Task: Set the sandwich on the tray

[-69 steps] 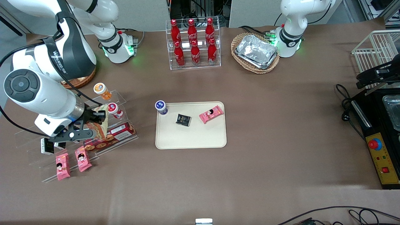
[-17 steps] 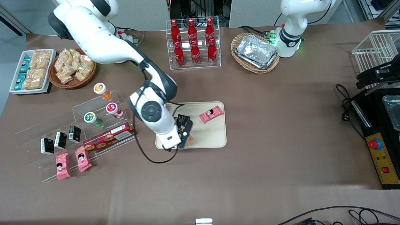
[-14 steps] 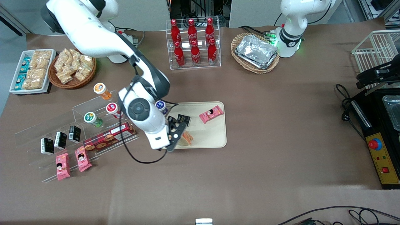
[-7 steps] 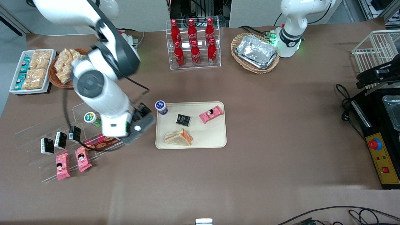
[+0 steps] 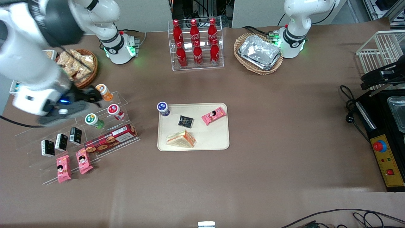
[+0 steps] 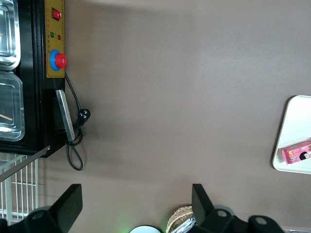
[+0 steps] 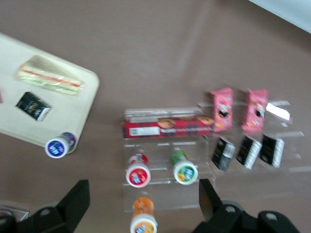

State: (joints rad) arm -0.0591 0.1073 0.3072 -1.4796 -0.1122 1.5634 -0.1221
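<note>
The sandwich [image 5: 181, 139], a clear-wrapped wedge with red and orange filling, lies flat on the cream tray [image 5: 213, 137], in the corner nearest the front camera on the working arm's side. Nothing touches it. In the right wrist view the sandwich [image 7: 48, 80] rests on the same tray [image 7: 73, 114]. My gripper [image 5: 90, 97] hangs high above the acrylic shelf, well away from the tray toward the working arm's end. The gripper [image 7: 143, 190] is open and holds nothing, and an orange bottle [image 7: 143, 218] shows below the gap.
A black packet [image 5: 185, 121], a pink packet [image 5: 214, 115] and a blue-capped bottle [image 5: 163, 108] share the tray. The stepped acrylic shelf [image 5: 76, 139] holds small bottles, black boxes, a red biscuit box and pink packets. Cola rack [image 5: 196, 44] and foil-tray basket [image 5: 258, 53] stand farther back.
The gripper opened and left the sandwich lying on the tray. It then rose and swung away toward the working arm's end, stopping above the acrylic shelf.
</note>
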